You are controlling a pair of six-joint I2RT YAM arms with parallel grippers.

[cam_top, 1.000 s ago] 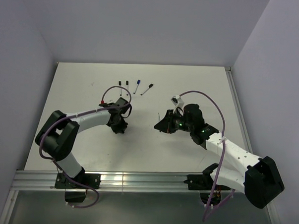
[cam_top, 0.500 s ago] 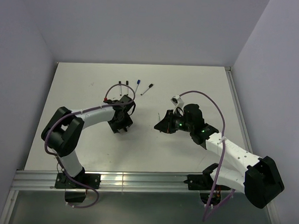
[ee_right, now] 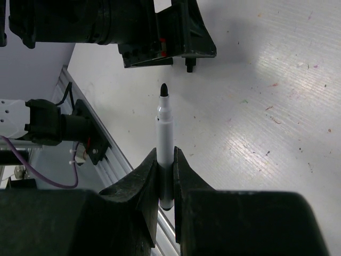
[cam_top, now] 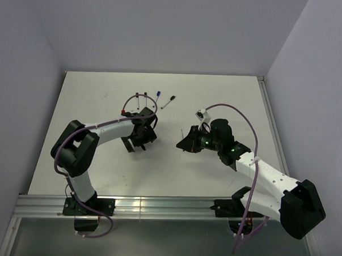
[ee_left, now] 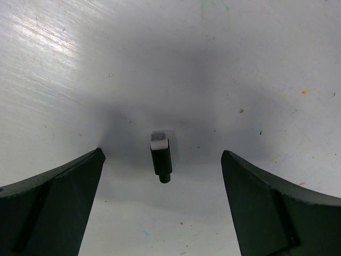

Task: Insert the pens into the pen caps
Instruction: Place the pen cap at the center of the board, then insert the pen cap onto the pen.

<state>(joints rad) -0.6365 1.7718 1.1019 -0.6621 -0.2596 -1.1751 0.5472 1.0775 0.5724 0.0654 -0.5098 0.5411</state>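
A short black pen cap [ee_left: 160, 156] with a white far end rests on the white table. My left gripper [ee_left: 161, 160] stands wide open around it, both fingers well apart from it. In the top view that gripper [cam_top: 135, 143] points down left of centre. My right gripper [ee_right: 166, 176] is shut on a white pen [ee_right: 164, 140], dark tip aimed at the left gripper [ee_right: 133, 32] and the cap [ee_right: 188, 66] beneath it. From above, the right gripper [cam_top: 187, 142] sits just right of centre. Several more pens [cam_top: 157, 99] lie in a row farther back.
The table's metal rail [cam_top: 156, 208] runs along the near edge, and pale walls close off the sides and back. A purple cable [cam_top: 132, 101] loops over the left wrist, close to the row of pens.
My left gripper has opened wide and let go of the cap, and its arm has shifted a little to the right. The right gripper and its pen have stayed still.
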